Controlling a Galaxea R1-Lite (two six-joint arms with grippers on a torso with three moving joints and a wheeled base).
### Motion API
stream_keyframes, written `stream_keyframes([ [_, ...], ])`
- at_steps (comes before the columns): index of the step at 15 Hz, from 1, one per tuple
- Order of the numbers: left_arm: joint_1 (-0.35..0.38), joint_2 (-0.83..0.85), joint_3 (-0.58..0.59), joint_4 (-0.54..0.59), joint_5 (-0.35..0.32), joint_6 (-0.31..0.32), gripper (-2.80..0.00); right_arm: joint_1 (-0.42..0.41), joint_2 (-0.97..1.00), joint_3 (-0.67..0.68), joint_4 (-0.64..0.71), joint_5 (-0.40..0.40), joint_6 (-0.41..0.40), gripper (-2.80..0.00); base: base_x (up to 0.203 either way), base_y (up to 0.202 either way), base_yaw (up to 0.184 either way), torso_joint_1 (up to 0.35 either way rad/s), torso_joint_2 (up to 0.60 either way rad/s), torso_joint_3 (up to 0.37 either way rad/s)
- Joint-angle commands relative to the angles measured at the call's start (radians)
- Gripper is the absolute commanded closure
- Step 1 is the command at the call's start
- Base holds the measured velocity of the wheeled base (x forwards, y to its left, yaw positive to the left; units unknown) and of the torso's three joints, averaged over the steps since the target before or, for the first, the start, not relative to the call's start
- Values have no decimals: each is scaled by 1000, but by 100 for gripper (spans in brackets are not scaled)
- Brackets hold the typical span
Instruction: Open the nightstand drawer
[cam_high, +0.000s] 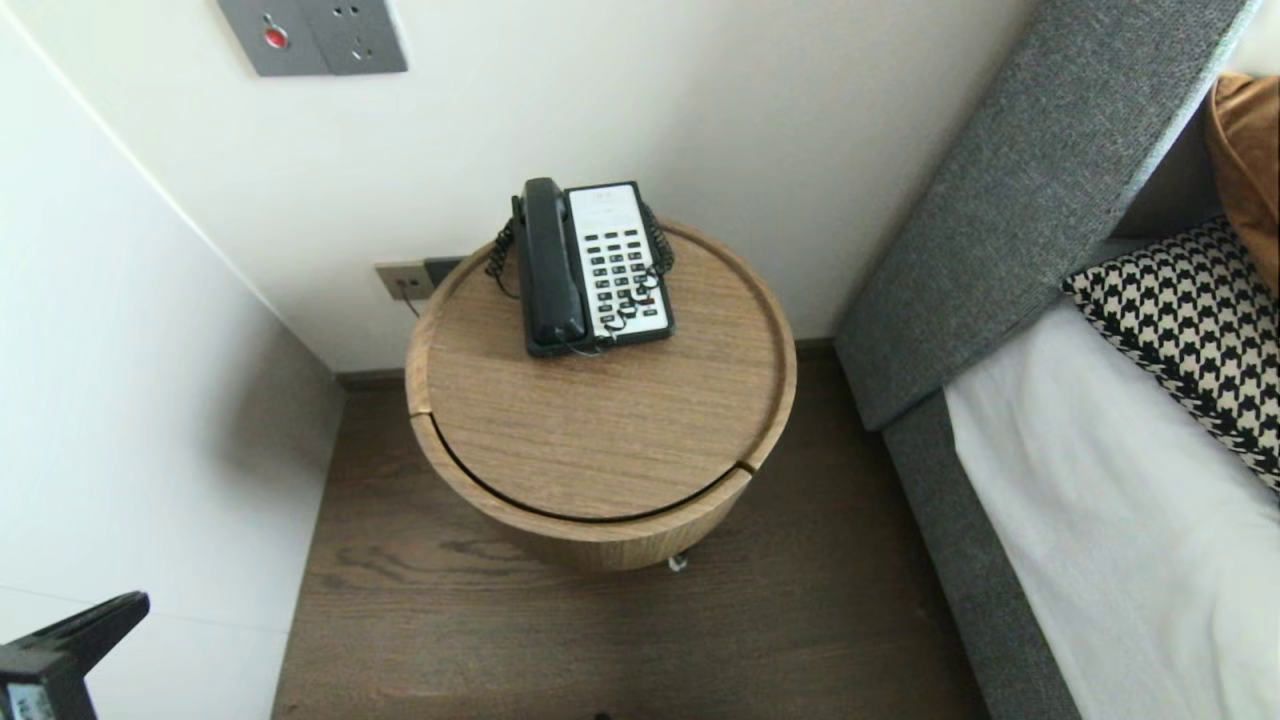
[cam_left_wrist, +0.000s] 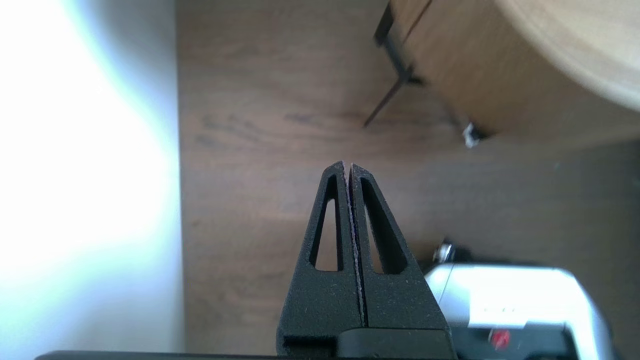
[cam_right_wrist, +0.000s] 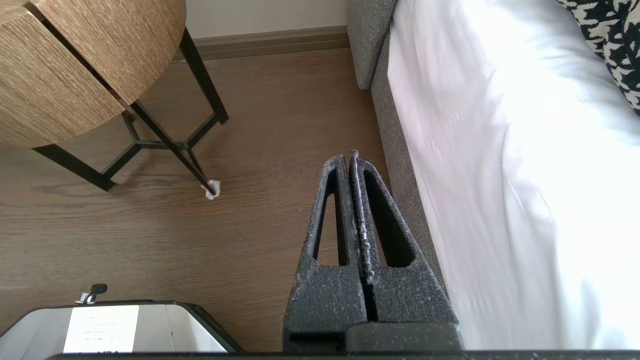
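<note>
A black-and-white desk telephone (cam_high: 596, 264) with its handset on the cradle and a coiled cord lies at the back of a round wooden side table (cam_high: 600, 440). My left gripper (cam_high: 135, 603) shows low at the left edge of the head view, near the white wall and well short of the table. In its wrist view the left gripper (cam_left_wrist: 347, 164) is shut and empty, hanging over the dark wood floor beside the table's side (cam_left_wrist: 500, 65). My right gripper (cam_right_wrist: 348, 156) is shut with nothing in it, over the floor next to the bed's grey base (cam_right_wrist: 400, 165).
A white wall (cam_high: 130, 400) closes in on the left and another runs behind the table, with a socket plate (cam_high: 312, 35). A grey headboard (cam_high: 1020, 200) and a bed with a white sheet (cam_high: 1120, 520) and a houndstooth cushion (cam_high: 1190, 320) fill the right. The table's black metal legs (cam_right_wrist: 165, 135) stand on the floor.
</note>
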Motion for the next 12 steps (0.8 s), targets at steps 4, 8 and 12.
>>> stream_keyframes([
  [4, 95, -327, 153, 61, -58, 72, 0, 0, -10, 5, -1, 0, 0, 0, 0, 0, 0, 0, 0, 0],
  [8, 98, -484, 298, 77, -71, 116, 0, 0, -10, 5, 0, 0, 0, 0, 0, 0, 0, 0, 0, 0],
  [12, 112, -614, 319, 68, -92, 152, 0, 0, -10, 5, 0, 0, -1, 0, 0, 0, 0, 0, 0, 0],
])
